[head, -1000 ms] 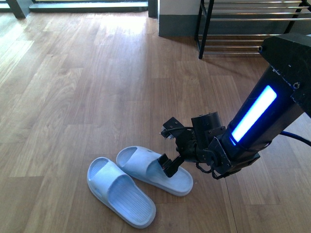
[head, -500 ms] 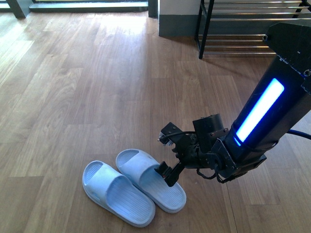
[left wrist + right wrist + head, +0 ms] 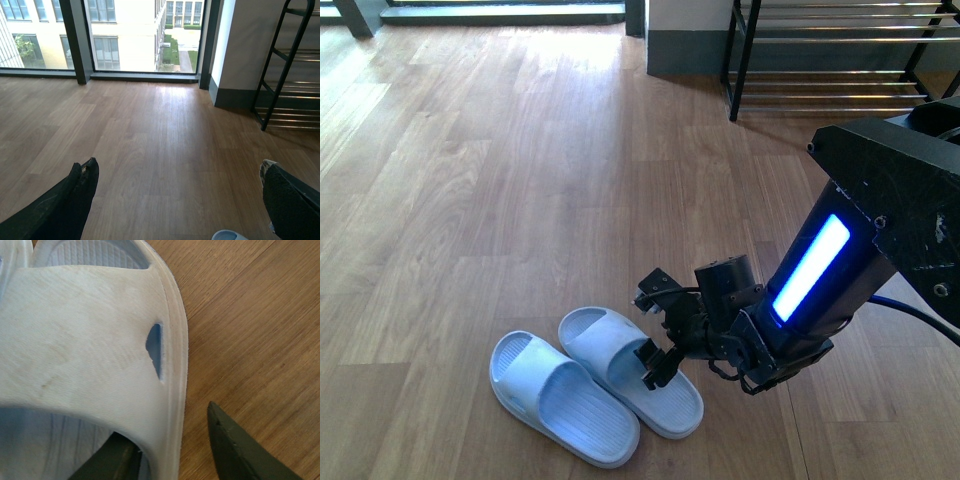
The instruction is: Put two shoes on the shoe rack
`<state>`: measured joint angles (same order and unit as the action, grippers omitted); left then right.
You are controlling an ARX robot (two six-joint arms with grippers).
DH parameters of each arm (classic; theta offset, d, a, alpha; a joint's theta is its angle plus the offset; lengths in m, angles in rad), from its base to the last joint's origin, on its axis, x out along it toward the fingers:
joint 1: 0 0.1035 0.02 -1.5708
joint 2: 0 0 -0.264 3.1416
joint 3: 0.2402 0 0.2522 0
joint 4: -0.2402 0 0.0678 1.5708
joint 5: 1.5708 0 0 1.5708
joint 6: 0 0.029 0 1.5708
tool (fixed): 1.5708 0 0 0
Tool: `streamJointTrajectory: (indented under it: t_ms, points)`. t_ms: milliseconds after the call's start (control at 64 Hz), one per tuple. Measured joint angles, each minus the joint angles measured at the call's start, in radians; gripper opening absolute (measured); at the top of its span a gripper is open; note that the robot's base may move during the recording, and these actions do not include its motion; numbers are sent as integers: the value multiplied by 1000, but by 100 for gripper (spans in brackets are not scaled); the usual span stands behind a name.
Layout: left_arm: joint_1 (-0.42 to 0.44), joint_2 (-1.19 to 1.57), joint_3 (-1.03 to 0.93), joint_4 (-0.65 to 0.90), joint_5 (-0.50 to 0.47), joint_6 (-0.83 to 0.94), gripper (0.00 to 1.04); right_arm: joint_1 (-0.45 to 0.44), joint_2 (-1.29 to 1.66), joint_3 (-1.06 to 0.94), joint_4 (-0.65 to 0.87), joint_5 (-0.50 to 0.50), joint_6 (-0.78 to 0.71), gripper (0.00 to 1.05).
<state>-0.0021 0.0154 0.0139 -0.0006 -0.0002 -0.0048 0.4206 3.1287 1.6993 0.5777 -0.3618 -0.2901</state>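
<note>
**Entry: right-side pale blue rubber slide sandal** (image 3: 615, 352)
- Position: lying sole-down on the wooden plank floor (image 3: 470, 180), side against side with its mate, the left-side pale blue rubber slide sandal (image 3: 560, 400). Neither is sitting on the rack.
- Change: a second ago the pair was showing a little further right in the front view. Over the last half-second both sandals are keeping the same spot, so nothing is being lifted yet.

**Entry: right hand** (image 3: 656, 330)
- State: half open, gripping nothing. In the right wrist view one dark finger is reaching under the sandal's broad strap (image 3: 85, 340), while the other finger (image 3: 235, 450) is hanging outside over bare floor, with the strap's edge between them.
- Change: it is edging in from the sandal's outer side toward the strap, and the lit black forearm is swinging lower behind it.
- Judgement: the approach is looking finished. Pinching the strap's side is likely the next step, and a thin bite on soft rubber may slip.

**Entry: left hand** (image 3: 182, 200)
- State: spread wide, holding nothing, hanging above open floor.

**Entry: black-framed shoe rack with thin silver rods** (image 3: 737, 60)
- Position: standing at the far right wall, well apart from the sandals. The visible rods are carrying no shoes, so both placements are still pending.
</note>
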Motion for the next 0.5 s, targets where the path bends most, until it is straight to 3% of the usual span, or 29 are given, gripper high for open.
streamJointTrajectory:
  t_ms: [78, 188, 281, 500]
  points:
    - [0, 0, 0, 0, 0, 0, 95, 0, -1, -10, 16, 4, 22, 18]
    - [0, 0, 0, 0, 0, 0, 95, -3, -15, -42, 53, 25, 51, 2]
    - [0, 0, 0, 0, 0, 0, 95, -12, -50, -103, 116, 73, 103, 2]
    - [0, 0, 0, 0, 0, 0, 95, -69, -286, -354, 312, 291, 224, 2]
